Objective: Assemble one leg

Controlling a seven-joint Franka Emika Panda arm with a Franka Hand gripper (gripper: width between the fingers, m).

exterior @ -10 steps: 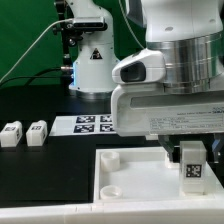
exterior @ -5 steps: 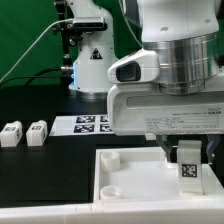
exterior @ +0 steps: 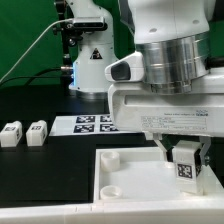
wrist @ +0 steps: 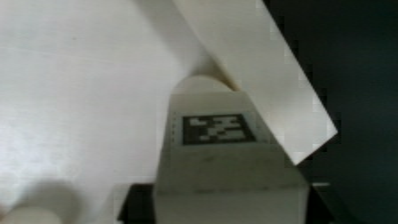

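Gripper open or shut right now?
Shut on the small white tagged plastic leg block: the gripper clamps both its sides, over the white square plate.

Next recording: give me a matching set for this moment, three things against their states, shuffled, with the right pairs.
Things: 1 the leg at the exterior view's right; 2 spare legs; 3 marker board.
States: A lying flat on the table; B clamped in the gripper over the plate; C lying loose on their sides on the table.
Pairs: 1-B; 2-C; 3-A.

White leg (black-white square tag); white plate; black table.
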